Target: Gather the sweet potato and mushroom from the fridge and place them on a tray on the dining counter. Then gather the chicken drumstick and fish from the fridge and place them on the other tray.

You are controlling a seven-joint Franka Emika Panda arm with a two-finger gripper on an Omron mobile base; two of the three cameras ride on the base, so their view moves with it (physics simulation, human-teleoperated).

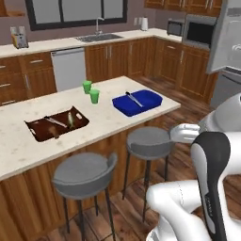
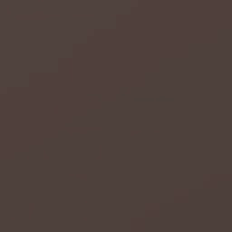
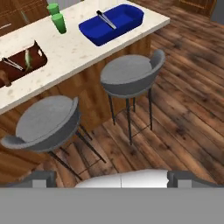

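Note:
The dining counter runs across the middle, pale stone on a wood base. On it lie a brown tray at the left and a blue tray at the right, each with a metal utensil inside. The brown tray also holds a thin green item and a brown lump that I cannot identify. The fridge shows as grey steel at the far right edge. Sweet potato, mushroom, chicken drumstick and fish are out of view. My gripper hangs open and empty above the floor in front of the stools, apart from the counter and the blue tray.
Two grey round stools stand against the counter's near side. Two green cups sit between the trays. Behind are the wall counter with sink, a dishwasher and a built-in microwave. Wood floor lies open at the right.

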